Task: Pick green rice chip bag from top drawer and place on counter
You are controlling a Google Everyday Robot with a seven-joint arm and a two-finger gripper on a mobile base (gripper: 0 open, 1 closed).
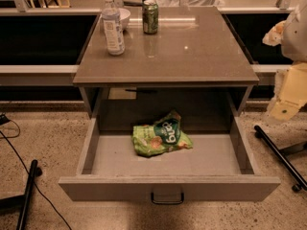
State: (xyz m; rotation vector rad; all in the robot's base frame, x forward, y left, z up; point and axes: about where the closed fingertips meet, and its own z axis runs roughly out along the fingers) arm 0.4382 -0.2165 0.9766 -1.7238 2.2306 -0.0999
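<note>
Camera view: we look down on the counter (192, 56), with the top drawer (120, 188) pulled open below it.
Far left: a black stand leg (28, 193) lies on the speckled floor.
Counter, back left: a clear plastic bottle (112, 25) with a white cap stands upright, with a white bowl (125, 16) just behind it.
Counter, back centre: a green drink can (150, 17) stands upright near the bowl.
Drawer, middle: the green rice chip bag (160, 135) lies crumpled on the drawer floor, towards the back, logo facing up.
Drawer front: a small dark pull handle (167, 199) sits at the centre.
Far right: the gripper (287, 97) hangs beside the counter's right edge, outside the drawer and well apart from the bag. It is spread wide open.
</note>
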